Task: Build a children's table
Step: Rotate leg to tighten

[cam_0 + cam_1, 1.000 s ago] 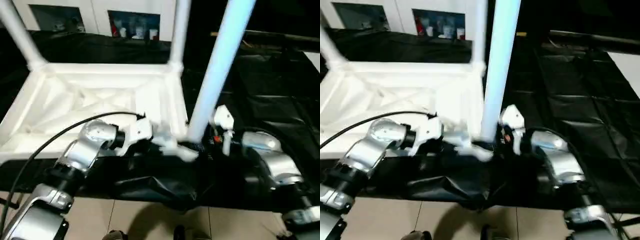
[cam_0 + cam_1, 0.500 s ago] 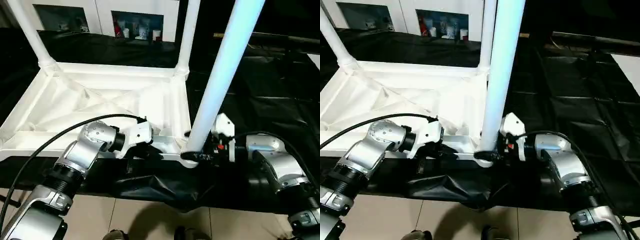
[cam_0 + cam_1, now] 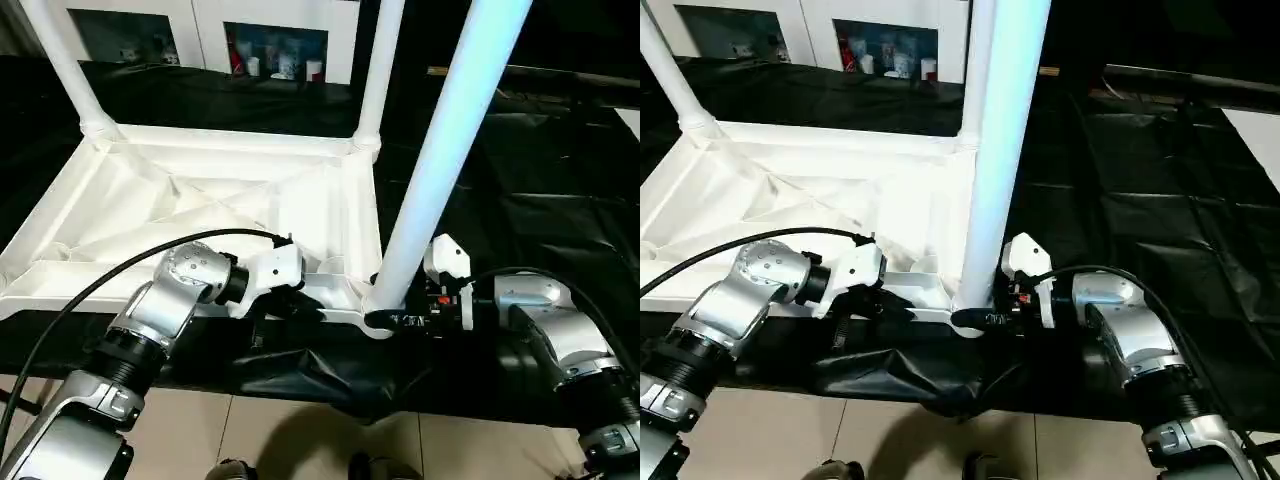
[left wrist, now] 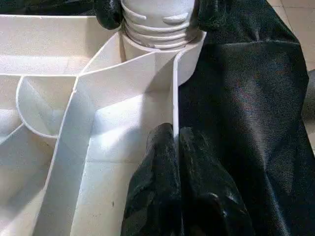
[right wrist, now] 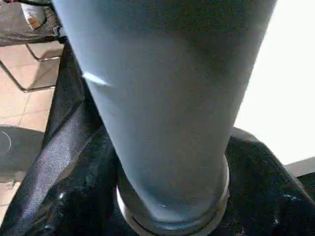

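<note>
The white plastic table (image 3: 200, 215) lies upside down on a worktop (image 3: 540, 180) draped in crinkled black sheeting, ribbed underside up. Two slim tube legs (image 3: 378, 70) stand in the far corner sockets; a third leg (image 3: 440, 160) rises from the near corner and blocks the view behind it. The left gripper (image 4: 173, 147) has its jaws clenched on the thin rim wall beside that socket. The right gripper (image 3: 400, 320) has black jaws around the leg's threaded base. Cabinets (image 3: 270, 45) stand behind.

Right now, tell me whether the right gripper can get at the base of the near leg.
Probably yes. The right gripper sits right at the base of the near leg, where it enters the table top's corner socket; nothing stands between them.
</note>
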Robot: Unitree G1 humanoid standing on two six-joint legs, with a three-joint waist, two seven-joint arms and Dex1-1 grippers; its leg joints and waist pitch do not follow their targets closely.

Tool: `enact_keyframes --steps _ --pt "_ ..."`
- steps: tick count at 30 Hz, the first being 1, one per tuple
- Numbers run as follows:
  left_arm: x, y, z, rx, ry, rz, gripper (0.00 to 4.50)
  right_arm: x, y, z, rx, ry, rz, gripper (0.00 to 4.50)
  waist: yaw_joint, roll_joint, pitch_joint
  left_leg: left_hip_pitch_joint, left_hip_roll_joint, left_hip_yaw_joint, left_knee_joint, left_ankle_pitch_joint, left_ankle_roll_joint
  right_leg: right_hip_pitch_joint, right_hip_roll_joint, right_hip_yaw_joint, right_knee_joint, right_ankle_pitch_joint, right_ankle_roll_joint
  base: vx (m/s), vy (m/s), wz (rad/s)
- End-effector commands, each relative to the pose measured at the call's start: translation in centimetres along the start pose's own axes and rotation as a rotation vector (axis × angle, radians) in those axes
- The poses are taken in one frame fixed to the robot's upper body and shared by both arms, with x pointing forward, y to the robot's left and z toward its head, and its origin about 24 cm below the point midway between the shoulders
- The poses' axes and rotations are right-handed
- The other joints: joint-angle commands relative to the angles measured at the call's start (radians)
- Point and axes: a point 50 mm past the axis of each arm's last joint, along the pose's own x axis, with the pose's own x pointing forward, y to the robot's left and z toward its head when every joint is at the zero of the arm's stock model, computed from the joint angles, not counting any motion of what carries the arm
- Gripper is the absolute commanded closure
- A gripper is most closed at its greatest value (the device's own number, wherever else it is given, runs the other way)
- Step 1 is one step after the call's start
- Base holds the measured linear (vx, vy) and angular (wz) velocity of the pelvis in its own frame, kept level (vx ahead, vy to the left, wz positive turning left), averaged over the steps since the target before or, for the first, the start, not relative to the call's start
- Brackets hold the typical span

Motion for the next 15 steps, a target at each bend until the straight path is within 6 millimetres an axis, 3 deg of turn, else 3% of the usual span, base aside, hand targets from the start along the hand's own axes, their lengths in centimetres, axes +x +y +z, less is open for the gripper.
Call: enact_keyframes --steps 1,9,11,15 --pt "0.9 -0.7 0.1 0.005 -0.031 -0.069 4.50 -0.5 -0.4 -0.1 0.013 0.014 -0.031 1.72 -0.002 -0.012 -0.065 0.006 0.019 -0.002 -0.052 -0.142 0.098 0.065 -0.054 0.038 -0.056 -0.194 -0.230 0.000 0.000 0.00" --pt "1.1 -0.6 -0.1 -0.006 -0.024 -0.032 4.50 -0.1 -1.0 -0.3 0.008 -0.014 -0.149 1.85 -0.003 -0.013 -0.067 0.006 0.018 -0.002 -0.050 -0.146 0.091 0.062 -0.056 0.039 -0.056 -0.214 -0.222 0.000 0.000 0.00" --pt "1.4 -0.2 -0.2 -0.031 -0.016 0.016 4.50 0.3 -1.4 -0.5 0.023 -0.037 -0.233 1.86 -0.010 -0.014 -0.064 0.004 0.015 -0.006 -0.052 -0.177 0.064 0.062 -0.057 0.037 -0.065 -0.298 -0.198 0.000 0.000 0.00" --pt "2.7 1.0 -0.3 -0.087 -0.004 0.165 4.50 1.6 -2.4 -1.3 0.084 -0.090 -0.504 1.86 -0.023 -0.015 -0.061 0.005 0.013 -0.008 -0.054 -0.200 0.038 0.055 -0.055 0.037 -0.074 -0.372 -0.170 0.000 0.000 0.00"
